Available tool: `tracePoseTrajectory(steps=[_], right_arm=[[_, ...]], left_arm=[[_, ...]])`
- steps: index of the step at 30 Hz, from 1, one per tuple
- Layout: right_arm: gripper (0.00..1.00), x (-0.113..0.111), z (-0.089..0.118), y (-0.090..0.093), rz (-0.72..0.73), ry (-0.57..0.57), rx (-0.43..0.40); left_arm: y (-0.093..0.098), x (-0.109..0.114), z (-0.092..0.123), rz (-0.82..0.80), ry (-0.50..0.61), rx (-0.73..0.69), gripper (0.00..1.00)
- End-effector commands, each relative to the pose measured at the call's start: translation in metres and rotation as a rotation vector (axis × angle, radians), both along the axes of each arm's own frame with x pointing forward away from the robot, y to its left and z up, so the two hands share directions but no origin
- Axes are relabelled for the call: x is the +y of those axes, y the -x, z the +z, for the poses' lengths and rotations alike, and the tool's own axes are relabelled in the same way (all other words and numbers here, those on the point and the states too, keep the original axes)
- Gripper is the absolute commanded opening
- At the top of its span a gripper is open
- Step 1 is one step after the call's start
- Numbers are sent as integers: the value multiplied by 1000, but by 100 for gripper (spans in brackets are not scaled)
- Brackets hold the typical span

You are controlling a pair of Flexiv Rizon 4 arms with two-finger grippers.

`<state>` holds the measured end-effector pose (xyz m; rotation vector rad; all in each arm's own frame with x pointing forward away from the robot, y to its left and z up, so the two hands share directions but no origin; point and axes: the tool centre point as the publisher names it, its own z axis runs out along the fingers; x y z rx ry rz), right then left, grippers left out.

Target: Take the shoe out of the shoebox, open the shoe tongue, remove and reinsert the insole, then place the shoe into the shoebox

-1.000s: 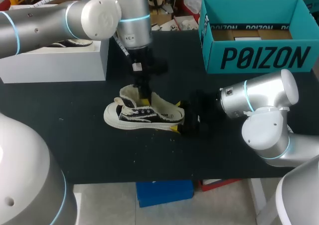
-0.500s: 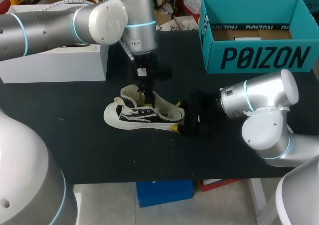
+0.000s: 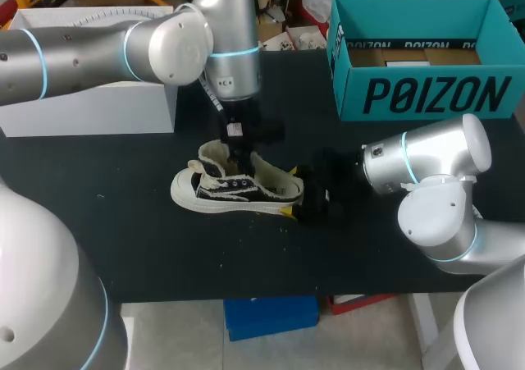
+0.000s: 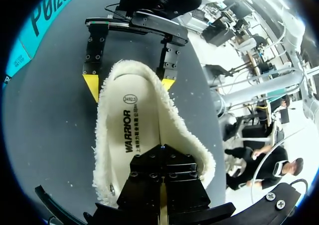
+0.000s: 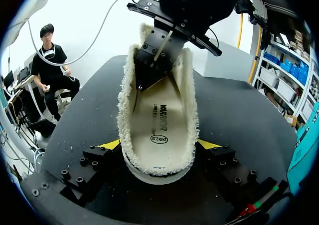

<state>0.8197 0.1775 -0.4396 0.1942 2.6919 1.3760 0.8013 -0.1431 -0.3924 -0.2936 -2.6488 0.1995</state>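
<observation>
The right claw [image 3: 294, 191] sits low over the near part of the black counter [image 3: 164, 255], coming in from the right side. It is clamped on the shoe [image 3: 238, 191]. In the right wrist view its two yellow tips press the shoe's end from both sides, one against each fleecy flank. The shoe stands on its sole, a low black one with white laces and a white rubber edge. Its white toe cap points away from the right claw.

The shoe's mouth is spread wide, and the cream fleece lining frames the pale insole [image 5: 159, 120] (printed, lying flat inside as far as can be seen). The left claw [image 3: 238, 150] reaches down at a slant from above into that opening, near the end away from the right claw. In the left wrist view its black fingers [image 4: 149, 177] stand together with only a thin line between them. Their tips are hidden, so I cannot tell whether they pinch anything.

Further back on the left, a white box [image 3: 90, 107] rests on the counter behind the left arm. At the far right stands the teal shoebox [image 3: 426, 91], open at the top, well apart from the shoe.
</observation>
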Motion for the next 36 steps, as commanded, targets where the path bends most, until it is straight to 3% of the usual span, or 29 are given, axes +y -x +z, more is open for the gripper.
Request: tracePoseTrajectory(steps=[1,36], right_arm=[[0,1,-3,0,-2,2,0],[0,1,-3,0,-2,2,0]], left_arm=[[7,-1,-3,1,-9,-23,0],[12,-2,-21,28,-26,-23,0]])
